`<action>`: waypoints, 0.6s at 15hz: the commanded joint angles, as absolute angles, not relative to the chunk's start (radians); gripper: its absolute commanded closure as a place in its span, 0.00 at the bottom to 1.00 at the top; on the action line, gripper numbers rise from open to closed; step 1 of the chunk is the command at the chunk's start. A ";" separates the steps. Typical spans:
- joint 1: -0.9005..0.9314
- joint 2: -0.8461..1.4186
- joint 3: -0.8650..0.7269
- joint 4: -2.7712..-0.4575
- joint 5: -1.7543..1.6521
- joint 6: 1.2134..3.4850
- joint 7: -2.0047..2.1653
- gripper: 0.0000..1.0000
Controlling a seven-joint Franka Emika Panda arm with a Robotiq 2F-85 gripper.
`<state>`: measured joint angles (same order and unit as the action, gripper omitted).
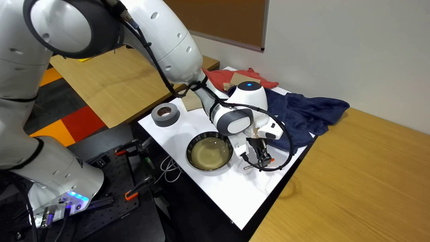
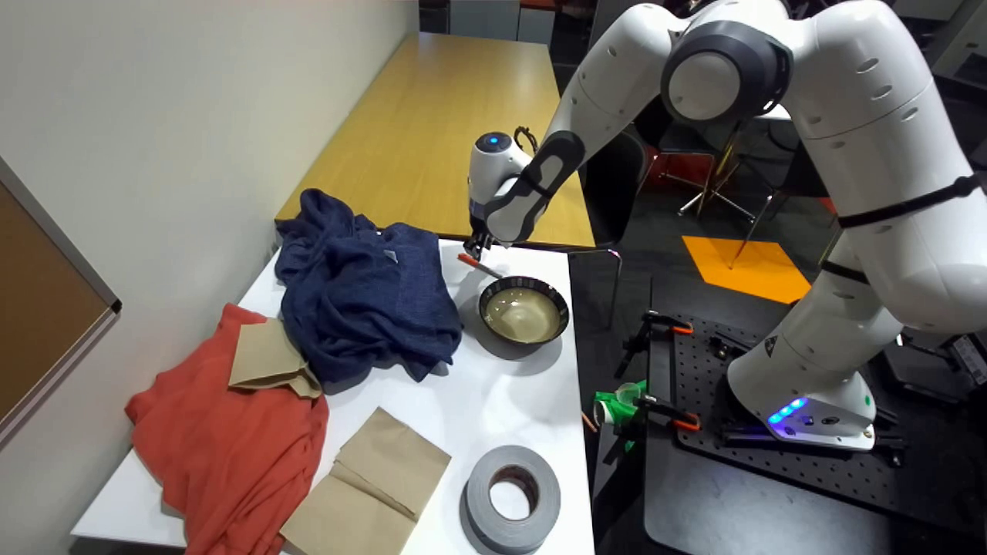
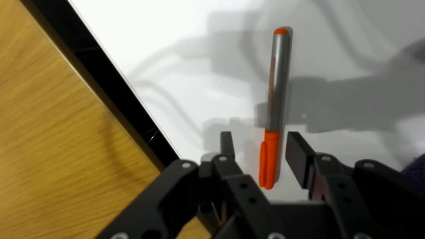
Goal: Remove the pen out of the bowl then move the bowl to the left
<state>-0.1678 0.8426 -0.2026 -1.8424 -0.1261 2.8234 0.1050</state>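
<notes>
The pen, silver-grey with an orange-red cap, lies on the white table in the wrist view (image 3: 277,89). It also shows in the exterior views, partly behind the gripper in one place (image 1: 248,167) and beside the bowl in another (image 2: 481,267). The bowl (image 1: 210,153), dark-rimmed and tan inside, stands upright on the table and looks empty; it shows only in both exterior views (image 2: 524,314). My gripper (image 3: 259,146) is open above the pen's cap, a finger on each side, with gaps to both. It also shows in both exterior views (image 1: 263,161) (image 2: 478,243).
A grey tape roll (image 2: 513,497) and brown paper (image 2: 378,478) lie on the white table (image 1: 235,198). Navy cloth (image 1: 299,111) lies close beyond the gripper, red cloth (image 2: 231,432) farther along. A wooden table (image 1: 362,174) adjoins across a dark gap.
</notes>
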 commanded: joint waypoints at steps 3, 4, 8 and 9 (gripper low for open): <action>-0.157 0.761 -0.205 -1.904 -0.107 2.880 0.074 0.08; -0.155 0.740 -0.205 -1.921 -0.105 2.882 0.076 0.01; -0.132 0.616 -0.205 -2.027 -0.110 2.838 0.078 0.00; -0.122 0.587 -0.209 -2.057 -0.113 2.837 0.084 0.00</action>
